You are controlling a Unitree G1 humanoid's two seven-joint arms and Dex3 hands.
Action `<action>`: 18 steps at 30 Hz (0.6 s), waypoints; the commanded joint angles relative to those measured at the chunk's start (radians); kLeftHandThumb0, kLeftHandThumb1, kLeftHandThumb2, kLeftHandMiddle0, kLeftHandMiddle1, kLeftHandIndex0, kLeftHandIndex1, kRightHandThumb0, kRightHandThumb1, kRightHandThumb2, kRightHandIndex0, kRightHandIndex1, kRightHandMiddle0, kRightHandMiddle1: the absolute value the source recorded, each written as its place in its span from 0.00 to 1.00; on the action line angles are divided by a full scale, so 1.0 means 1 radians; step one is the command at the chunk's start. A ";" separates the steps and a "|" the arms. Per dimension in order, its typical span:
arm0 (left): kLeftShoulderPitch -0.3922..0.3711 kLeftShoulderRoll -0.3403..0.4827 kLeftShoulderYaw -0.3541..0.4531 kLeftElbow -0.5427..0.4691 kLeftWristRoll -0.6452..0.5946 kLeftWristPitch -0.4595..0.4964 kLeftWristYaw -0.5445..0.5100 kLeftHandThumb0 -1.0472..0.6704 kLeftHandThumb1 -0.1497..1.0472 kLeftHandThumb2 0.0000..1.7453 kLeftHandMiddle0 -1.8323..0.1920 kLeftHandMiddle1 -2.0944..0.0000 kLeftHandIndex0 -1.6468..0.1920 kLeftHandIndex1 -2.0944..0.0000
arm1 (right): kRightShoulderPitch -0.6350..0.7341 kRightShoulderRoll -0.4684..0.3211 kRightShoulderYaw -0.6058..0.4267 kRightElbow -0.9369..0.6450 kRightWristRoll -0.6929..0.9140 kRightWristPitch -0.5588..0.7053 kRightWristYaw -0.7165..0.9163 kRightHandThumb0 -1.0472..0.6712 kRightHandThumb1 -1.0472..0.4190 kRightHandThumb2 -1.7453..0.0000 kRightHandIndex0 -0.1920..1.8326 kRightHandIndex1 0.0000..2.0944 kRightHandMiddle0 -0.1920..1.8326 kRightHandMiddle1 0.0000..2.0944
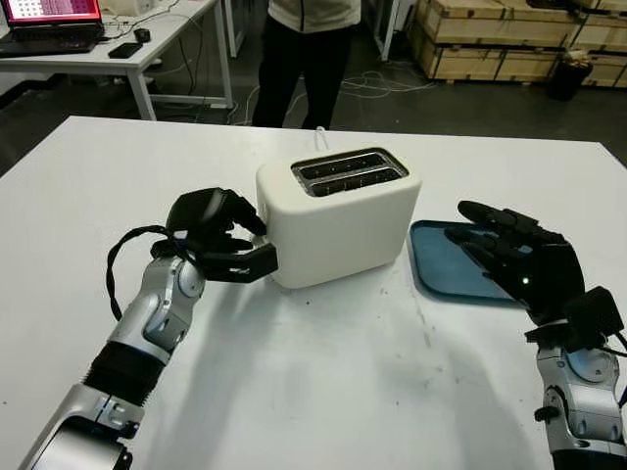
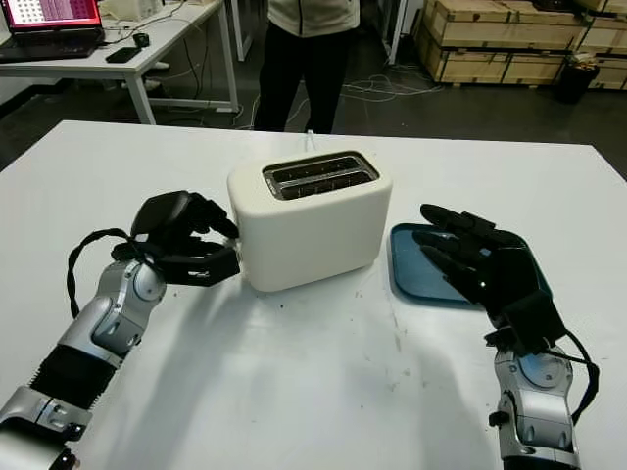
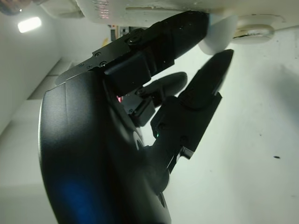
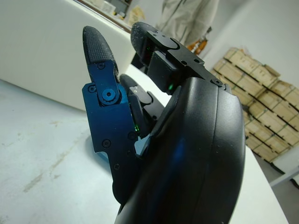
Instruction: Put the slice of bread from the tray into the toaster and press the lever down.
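Cream 2-slot toaster [image 1: 338,220]: centre of white table [image 1: 323,392], bread not discernible. Left hand [image 1: 217,235]: fingers curled at toaster's end. Right hand [image 1: 514,257]: open above blue tray [image 1: 436,264].

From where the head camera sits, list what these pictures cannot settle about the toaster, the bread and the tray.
- Lever: the left robot hand covers that end of the toaster, so the lever's position is hidden.
- Bread: the slots look dark; whether a slice sits inside cannot be told.
- Tray: the right robot hand hangs over it and hides its far part.
- Person: cut off by the top edge.
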 commanded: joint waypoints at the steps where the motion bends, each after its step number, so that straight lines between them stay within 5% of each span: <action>1: 0.155 -0.186 -0.235 0.263 0.012 0.020 -0.159 0.48 0.81 0.00 0.44 0.76 0.24 0.99 | -0.032 -0.005 0.007 0.015 -0.007 0.032 -0.003 0.26 0.09 0.98 0.53 0.00 0.50 0.00; 13: 0.110 -0.109 -0.192 0.186 -0.016 -0.034 -0.182 0.50 0.81 0.00 0.42 0.71 0.25 1.00 | -0.033 0.002 0.007 0.005 -0.001 0.028 -0.005 0.26 0.09 0.98 0.52 0.00 0.49 0.00; 18: 0.132 -0.102 -0.186 0.096 -0.022 -0.057 -0.127 0.49 0.77 0.00 0.40 0.60 0.22 0.99 | -0.015 -0.001 0.003 -0.008 0.004 0.025 0.002 0.26 0.09 0.98 0.52 0.00 0.49 0.00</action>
